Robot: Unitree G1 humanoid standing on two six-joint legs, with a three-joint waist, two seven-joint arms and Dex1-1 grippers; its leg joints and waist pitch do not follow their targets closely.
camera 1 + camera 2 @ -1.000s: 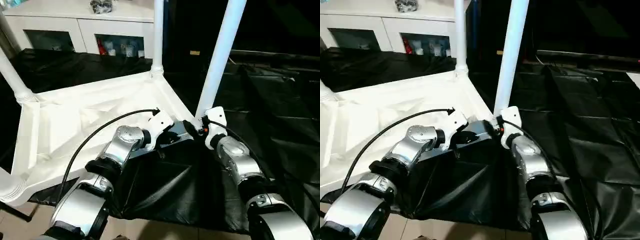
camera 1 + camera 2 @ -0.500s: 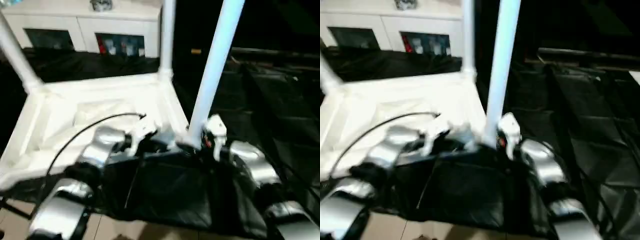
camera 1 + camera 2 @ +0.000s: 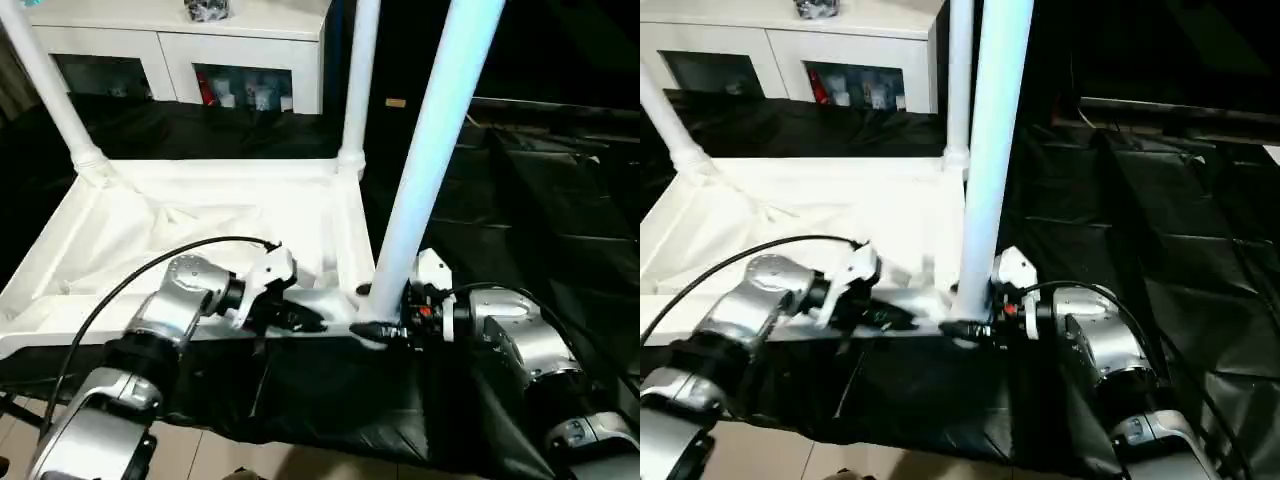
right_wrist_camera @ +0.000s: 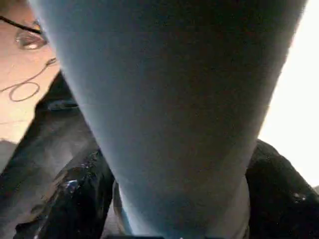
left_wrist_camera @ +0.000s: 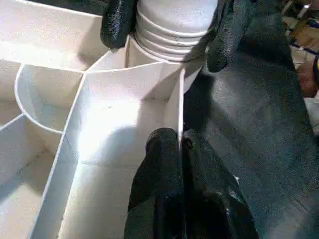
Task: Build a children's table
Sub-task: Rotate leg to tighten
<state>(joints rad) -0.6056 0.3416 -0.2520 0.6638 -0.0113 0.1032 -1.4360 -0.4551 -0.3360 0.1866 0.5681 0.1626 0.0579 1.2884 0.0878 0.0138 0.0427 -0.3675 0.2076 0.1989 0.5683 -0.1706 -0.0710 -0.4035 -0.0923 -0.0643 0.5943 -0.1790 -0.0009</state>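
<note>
Table top point(image 3: 200, 215) now squarer on black sheeting point(image 3: 520, 230).

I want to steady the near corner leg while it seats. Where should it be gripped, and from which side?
Probably low on the near leg, just above its ribbed base, coming in level from the robot's right as the right gripper does. The leg stands upright in the tabletop corner socket; the tube is round, so fingers can straddle it.
</note>
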